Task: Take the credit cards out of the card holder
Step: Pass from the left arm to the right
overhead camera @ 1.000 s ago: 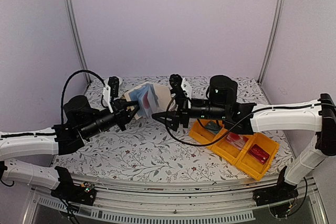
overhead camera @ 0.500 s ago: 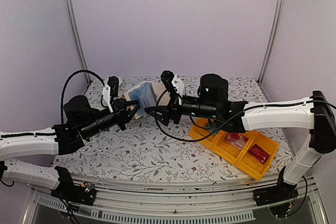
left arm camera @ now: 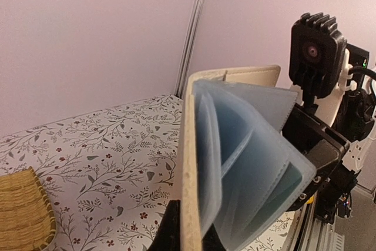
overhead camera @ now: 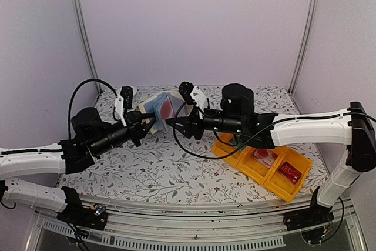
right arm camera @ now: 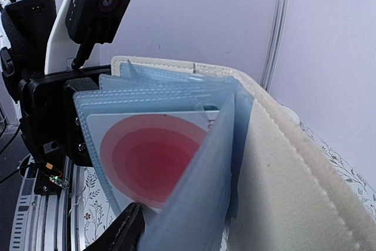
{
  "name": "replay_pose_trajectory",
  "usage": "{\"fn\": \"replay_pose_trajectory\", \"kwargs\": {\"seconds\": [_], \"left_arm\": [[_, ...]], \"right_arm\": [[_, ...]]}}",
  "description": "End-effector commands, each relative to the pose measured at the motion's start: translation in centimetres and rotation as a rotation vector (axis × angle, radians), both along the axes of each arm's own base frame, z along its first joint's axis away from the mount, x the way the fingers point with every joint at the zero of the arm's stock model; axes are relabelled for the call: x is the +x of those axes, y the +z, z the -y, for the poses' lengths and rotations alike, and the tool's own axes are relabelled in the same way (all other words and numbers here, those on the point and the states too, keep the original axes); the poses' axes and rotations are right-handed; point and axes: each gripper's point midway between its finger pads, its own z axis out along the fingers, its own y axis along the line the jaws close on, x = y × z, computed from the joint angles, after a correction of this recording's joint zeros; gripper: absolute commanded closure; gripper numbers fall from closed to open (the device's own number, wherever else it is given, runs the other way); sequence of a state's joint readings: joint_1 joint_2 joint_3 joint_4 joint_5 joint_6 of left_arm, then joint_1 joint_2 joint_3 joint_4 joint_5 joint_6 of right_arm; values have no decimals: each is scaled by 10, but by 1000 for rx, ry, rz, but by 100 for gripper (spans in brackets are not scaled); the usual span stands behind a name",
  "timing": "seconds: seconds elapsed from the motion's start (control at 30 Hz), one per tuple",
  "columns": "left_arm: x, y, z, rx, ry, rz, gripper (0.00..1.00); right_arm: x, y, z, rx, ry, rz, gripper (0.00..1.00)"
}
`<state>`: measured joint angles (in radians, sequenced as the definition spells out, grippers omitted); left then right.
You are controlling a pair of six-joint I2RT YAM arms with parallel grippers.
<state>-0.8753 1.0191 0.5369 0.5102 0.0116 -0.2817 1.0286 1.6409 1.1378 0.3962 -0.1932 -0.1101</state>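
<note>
My left gripper [overhead camera: 144,125] is shut on the lower edge of the beige card holder [overhead camera: 154,103], holding it upright and open above the table. In the left wrist view its black fingers [left arm camera: 167,228] pinch the beige cover [left arm camera: 190,163], with the grey-blue pockets [left arm camera: 252,163] fanned to the right. A whitish-pink credit card with a red circle [right arm camera: 150,156] sits in a front pocket and also shows from above [overhead camera: 168,107]. My right gripper [overhead camera: 174,121] is at the pockets. One of its fingers [right arm camera: 126,231] lies below that card; a pocket leaf hides the other.
Joined yellow trays [overhead camera: 265,167] lie at the right on the floral table [overhead camera: 176,168], holding red items and a teal one [overhead camera: 238,140]. A woven bamboo mat [left arm camera: 21,210] lies at the left in the left wrist view. Each wrist camera faces the other closely.
My right gripper has moved left up to the card holder and its jaws have narrowed. The pocket leaves have shifted, so the red-circle card now faces up. The left arm has stayed still.
</note>
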Motion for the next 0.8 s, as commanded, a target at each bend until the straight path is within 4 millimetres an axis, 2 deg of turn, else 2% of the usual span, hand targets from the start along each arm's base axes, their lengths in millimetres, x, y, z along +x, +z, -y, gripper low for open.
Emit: {"fn": "replay_pose_trajectory", "kwargs": {"seconds": [0.0, 0.13, 0.23, 0.3, 0.4, 0.5, 0.57, 0.6, 0.63, 0.7, 0.73, 0.77], "left_arm": [[-5, 9, -2, -23, -10, 36, 100], [-13, 10, 3, -15, -65, 64, 100], [-21, 6, 7, 8, -114, 86, 100], [-28, 5, 9, 11, -153, 95, 100], [-36, 4, 11, 9, -197, 104, 100], [-39, 2, 10, 7, -219, 99, 100], [-38, -3, 8, 2, -231, 81, 100], [-37, -9, 7, 3, -240, 59, 93], [-35, -15, 6, 3, -255, 34, 71], [-37, -28, 6, 5, -307, -2, 51], [-38, -32, 7, 2, -327, -10, 41], [-40, -36, 8, 2, -343, -9, 33]], "right_arm": [[-9, 18, 5, 0, 30, 38, 47], [-28, 23, 7, 1, 174, 49, 67], [-47, 25, 8, -3, 298, 46, 78], [-52, 24, 10, -14, 337, 43, 87], [-54, 24, 14, -23, 360, 29, 97], [-48, 24, 19, -26, 344, 1, 98], [-37, 23, 24, -22, 311, -36, 98], [-30, 22, 26, -18, 293, -64, 98], [-23, 20, 29, -14, 273, -111, 98], [-9, 16, 31, -19, 223, -186, 98], [-3, 7, 32, -42, 195, -219, 98], [7, 12, 31, -39, 147, -253, 98]]}}
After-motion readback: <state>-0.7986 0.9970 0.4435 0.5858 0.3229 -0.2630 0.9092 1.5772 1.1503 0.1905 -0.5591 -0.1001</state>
